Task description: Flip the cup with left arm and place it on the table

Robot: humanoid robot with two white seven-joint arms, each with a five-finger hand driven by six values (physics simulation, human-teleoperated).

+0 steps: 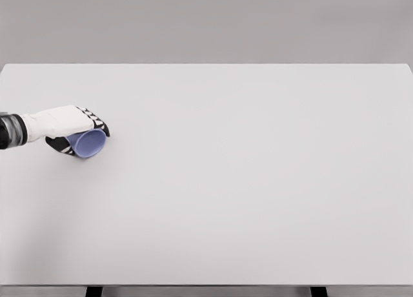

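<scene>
White table (258, 200), sideways cup (87, 143) in left hand (68, 126)

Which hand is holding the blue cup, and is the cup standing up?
The left hand, reaching in from the picture's left, holds the blue cup. No other hand shows. The cup isn't upright: it's tipped sideways, its opening facing the camera, fingers wrapped around it.

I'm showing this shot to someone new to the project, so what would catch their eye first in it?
The eye goes first to the left hand at the far left of the picture, its white arm coming in from the edge and its fingers closed around a pale blue cup. The cup is tipped, its open mouth facing the camera. Everything else is the broad white table under a grey backdrop.
</scene>
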